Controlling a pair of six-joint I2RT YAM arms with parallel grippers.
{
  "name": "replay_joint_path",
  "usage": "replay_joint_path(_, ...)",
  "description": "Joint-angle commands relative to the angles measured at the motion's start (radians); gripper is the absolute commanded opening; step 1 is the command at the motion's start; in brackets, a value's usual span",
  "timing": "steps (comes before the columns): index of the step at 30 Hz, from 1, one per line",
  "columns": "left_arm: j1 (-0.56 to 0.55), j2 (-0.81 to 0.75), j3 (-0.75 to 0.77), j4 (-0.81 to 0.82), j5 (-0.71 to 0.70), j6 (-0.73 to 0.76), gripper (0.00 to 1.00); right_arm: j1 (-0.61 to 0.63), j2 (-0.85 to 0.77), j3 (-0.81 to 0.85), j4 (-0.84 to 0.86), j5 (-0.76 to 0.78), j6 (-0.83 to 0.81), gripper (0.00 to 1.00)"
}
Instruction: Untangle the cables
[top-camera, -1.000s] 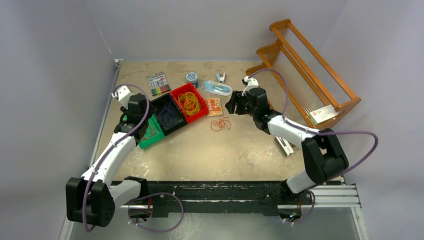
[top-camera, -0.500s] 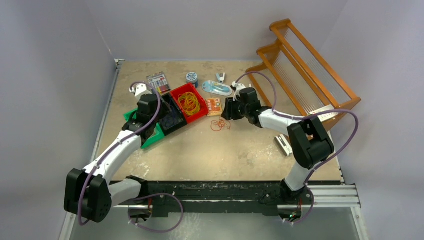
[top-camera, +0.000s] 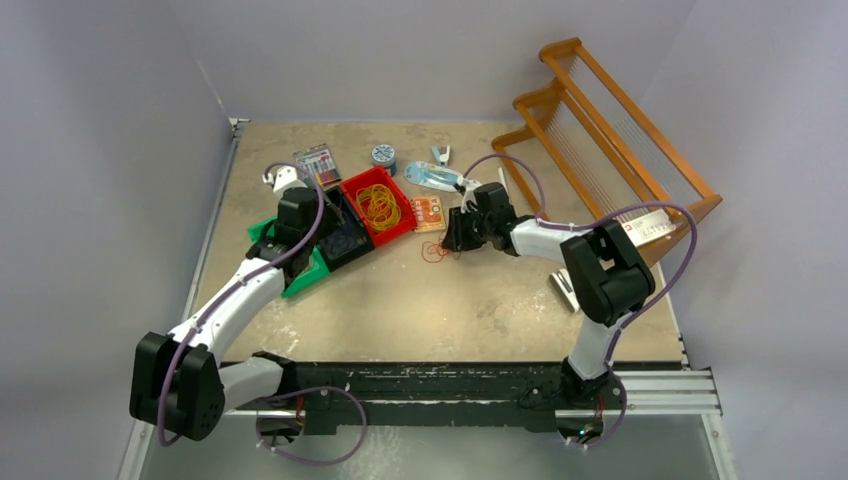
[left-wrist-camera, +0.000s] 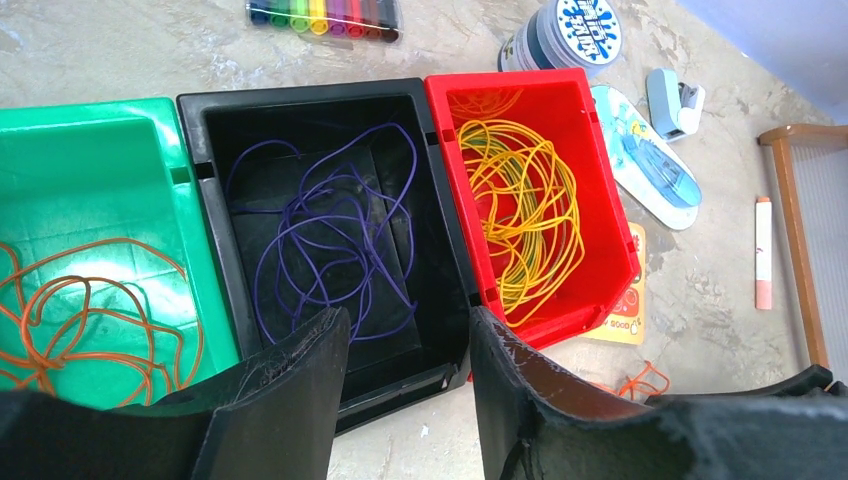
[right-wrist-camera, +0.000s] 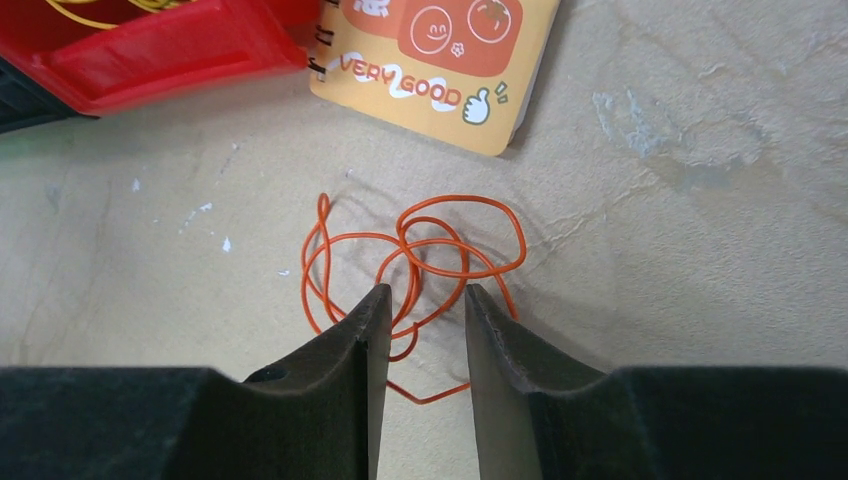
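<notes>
A loose orange cable tangle (right-wrist-camera: 415, 255) lies on the table in front of the bins (top-camera: 440, 248). My right gripper (right-wrist-camera: 427, 293) is low over it, open with a narrow gap, and some orange strands run between its fingertips. My left gripper (left-wrist-camera: 410, 325) is open and holds nothing, hovering over the near wall of the black bin (left-wrist-camera: 215, 200). That bin holds purple cables (left-wrist-camera: 330, 240). Orange cables (left-wrist-camera: 80, 320) lie in the green bin (left-wrist-camera: 90, 170). Yellow cables (left-wrist-camera: 520, 210) lie in the red bin (left-wrist-camera: 600, 200).
A marker set (left-wrist-camera: 325, 15), a blue tub (left-wrist-camera: 560, 35), a blue packaged item (left-wrist-camera: 645, 160) and a small stapler (left-wrist-camera: 675, 100) lie behind the bins. A "very good" notepad (right-wrist-camera: 440, 60) sits just beyond the orange tangle. A wooden rack (top-camera: 610, 140) stands at the right.
My right arm swung left and down onto the orange tangle while its jaws narrowed. My left gripper moved right from the green bin to over the black bin.
</notes>
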Motion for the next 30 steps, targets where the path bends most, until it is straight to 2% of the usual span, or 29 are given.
replay_joint_path(1, -0.003, 0.006, 0.028, 0.056, 0.012, 0.011, 0.46, 0.005, 0.001, 0.016, 0.000, -0.019, -0.012, 0.33)
replay_joint_path(4, -0.002, 0.012, 0.032, 0.058, 0.014, 0.012, 0.46, 0.006, -0.007, 0.015, 0.010, -0.015, -0.012, 0.24)
replay_joint_path(9, -0.002, 0.012, 0.034, 0.058, 0.010, 0.020, 0.46, 0.009, -0.054, 0.003, 0.030, -0.001, -0.019, 0.17)
replay_joint_path(19, -0.002, 0.006, 0.024, 0.059, 0.003, 0.029, 0.46, 0.010, -0.197, -0.033, 0.029, 0.081, -0.048, 0.13)
replay_joint_path(20, -0.003, 0.006, 0.023, 0.060, 0.004, 0.029, 0.45, 0.009, -0.203, -0.031, 0.020, 0.080, -0.056, 0.14)
replay_joint_path(25, -0.002, 0.011, 0.026, 0.063, 0.005, 0.031, 0.46, 0.013, -0.182, -0.015, -0.055, -0.012, -0.118, 0.33)
replay_joint_path(30, -0.002, 0.019, 0.025, 0.067, 0.008, 0.028, 0.45, 0.077, -0.104, 0.056, -0.143, -0.031, -0.179, 0.53)
